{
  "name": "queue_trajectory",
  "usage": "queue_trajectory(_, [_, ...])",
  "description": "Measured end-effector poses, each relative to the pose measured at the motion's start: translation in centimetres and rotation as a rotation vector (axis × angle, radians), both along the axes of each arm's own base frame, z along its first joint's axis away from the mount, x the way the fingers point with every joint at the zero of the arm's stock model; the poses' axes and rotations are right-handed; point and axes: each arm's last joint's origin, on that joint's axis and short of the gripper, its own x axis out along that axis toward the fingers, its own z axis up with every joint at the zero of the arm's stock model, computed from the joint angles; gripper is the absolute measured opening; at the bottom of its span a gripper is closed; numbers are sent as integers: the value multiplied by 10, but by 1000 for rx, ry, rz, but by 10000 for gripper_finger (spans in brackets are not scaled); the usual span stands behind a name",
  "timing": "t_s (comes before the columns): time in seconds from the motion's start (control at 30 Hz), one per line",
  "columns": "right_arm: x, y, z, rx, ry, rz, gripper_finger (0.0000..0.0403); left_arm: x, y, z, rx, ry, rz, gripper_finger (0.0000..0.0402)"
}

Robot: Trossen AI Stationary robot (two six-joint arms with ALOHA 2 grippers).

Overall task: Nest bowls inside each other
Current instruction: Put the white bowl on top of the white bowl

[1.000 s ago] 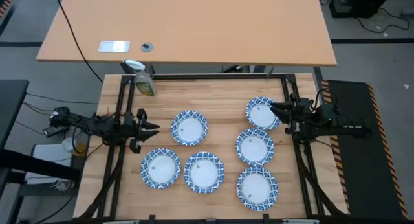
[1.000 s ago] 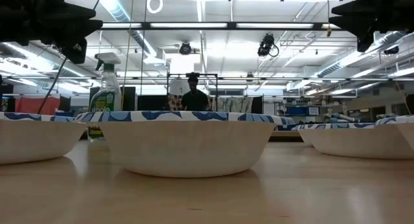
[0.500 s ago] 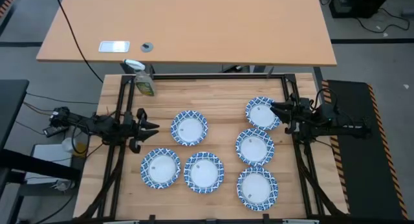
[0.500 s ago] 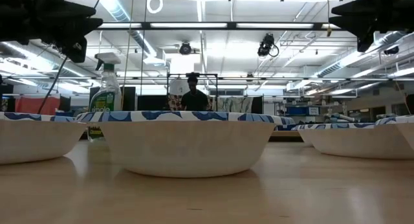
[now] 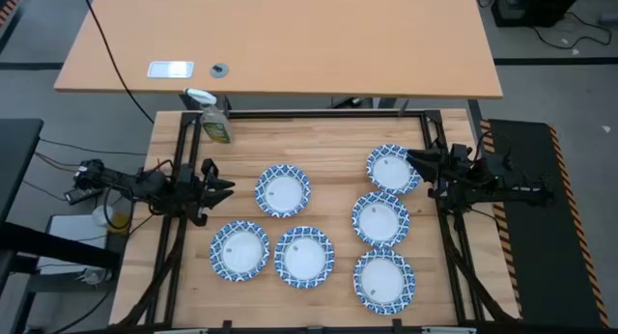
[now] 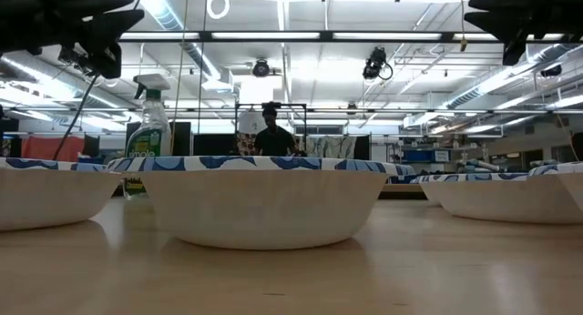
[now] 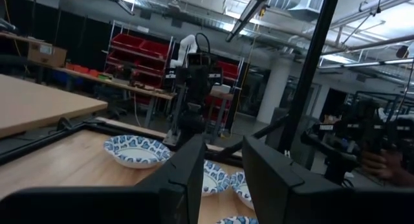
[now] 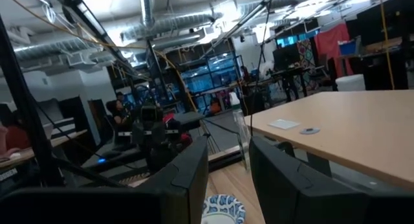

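Observation:
Six bowls with white centres and blue-patterned rims lie apart on the wooden table (image 5: 328, 141), none nested. On the left are one bowl (image 5: 283, 190), a second bowl (image 5: 240, 251) and a third bowl (image 5: 304, 257). On the right, a bowl (image 5: 391, 169), a bowl (image 5: 379, 219) and a bowl (image 5: 383, 281) form a column. My left gripper (image 5: 222, 186) hovers at the left edge, open and empty (image 7: 223, 145). At the right edge my right gripper (image 5: 413, 160) hangs open beside the far right bowl, empty (image 8: 228, 144).
A green-labelled spray bottle (image 5: 214, 120) stands at the table's back left corner. A black frame (image 5: 319, 113) runs along the table's sides. A larger desk (image 5: 290, 44) lies behind. A person (image 6: 273, 137) stands far off in the room.
Both grippers have lifted slightly. No bowl has moved.

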Motion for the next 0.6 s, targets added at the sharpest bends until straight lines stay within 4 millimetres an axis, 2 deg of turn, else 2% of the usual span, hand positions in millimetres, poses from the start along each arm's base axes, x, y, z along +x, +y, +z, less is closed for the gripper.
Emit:
queue_trajectory(0.23, [-1,0,4,17,-45,11,123,-1,1,2,18,-24,21,110])
queue_trajectory(0.37, [3,1,3,20,-24,24,122,1,3,3,-38,-26,32,110])
queue_trajectory(0.6, [27,-9,-12,60,180,-219,118,14,6,-5,-175,74,76,110])
